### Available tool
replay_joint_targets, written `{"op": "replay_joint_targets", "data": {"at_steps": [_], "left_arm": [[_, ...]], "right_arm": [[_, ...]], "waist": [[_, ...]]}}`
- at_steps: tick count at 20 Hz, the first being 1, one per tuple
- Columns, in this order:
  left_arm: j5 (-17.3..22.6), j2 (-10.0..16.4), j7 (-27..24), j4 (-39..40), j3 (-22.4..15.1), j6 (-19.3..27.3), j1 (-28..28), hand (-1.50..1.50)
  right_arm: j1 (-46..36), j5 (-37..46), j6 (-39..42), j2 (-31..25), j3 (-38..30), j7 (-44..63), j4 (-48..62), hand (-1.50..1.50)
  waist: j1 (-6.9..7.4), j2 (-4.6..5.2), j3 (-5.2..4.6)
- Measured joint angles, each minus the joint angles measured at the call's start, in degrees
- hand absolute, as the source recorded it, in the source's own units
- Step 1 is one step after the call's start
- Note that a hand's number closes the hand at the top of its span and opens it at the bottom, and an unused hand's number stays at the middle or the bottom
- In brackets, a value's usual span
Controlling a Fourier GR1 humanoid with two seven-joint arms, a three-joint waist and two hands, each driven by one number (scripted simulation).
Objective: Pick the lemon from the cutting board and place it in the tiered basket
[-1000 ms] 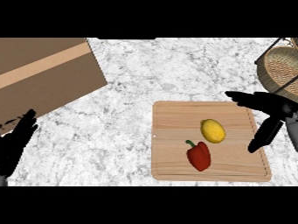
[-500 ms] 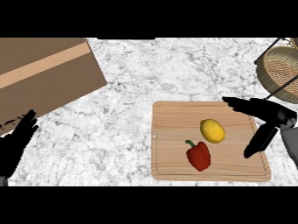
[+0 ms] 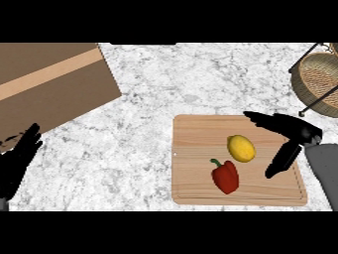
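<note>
Hovering right hand [image 3: 301, 130], spread wide beside the lemon [image 3: 241, 148], nothing gripped.
Lemon lies on the cutting board [image 3: 197, 144], right of board centre, in its far half. Red pepper [image 3: 225, 176] is on the same board, just near-left of the lemon, small gap between them. Right hand is over the board's right edge: the fingers stretched left across the board's far-right corner, the thumb pointing toward the near edge, the lemon just left of that open V and not touched as far as I can see. Tiered basket [image 3: 323, 82] stands beyond the board's far-right corner, well apart. Left hand [image 3: 7, 166] is far left of the board, fingers straight and fanned, holding nothing. Brown box [image 3: 43, 82] sits off the board's far-left on the marble counter [image 3: 149, 104].
</note>
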Motion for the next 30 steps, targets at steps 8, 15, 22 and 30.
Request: {"op": "replay_joint_targets", "data": {"at_steps": [8, 15, 22, 30], "left_arm": [[-1.63, -1.36, -0.44, 0.32, 1.05, -0.80, -0.08, 0.00], [-1.48, -1.31, 0.12, -0.95, 2.29, -2.36, 0.85, 0.00], [-2.58, -2.32, -0.65, -0.35, 2.44, -2.07, 0.68, 0.00], [-2.81, -3.23, 1.81, -3.81, 2.46, -2.18, 1.71, 0.00]], "right_arm": [[-1.88, 2.81, -2.12, 4.32, -0.30, 1.44, 1.96, -1.50], [0.05, 5.43, -4.38, 6.87, 1.02, -0.41, 1.13, -1.50], [0.71, 7.59, -5.80, 7.89, 2.32, -4.85, 0.14, 1.50], [3.52, 7.70, -10.92, 10.14, 0.54, -7.37, -3.30, 1.50]], "waist": [[-0.11, -0.17, -0.20], [-0.02, -0.47, -0.35], [-0.24, -0.56, -0.56], [-0.26, -0.44, -0.37]]}}
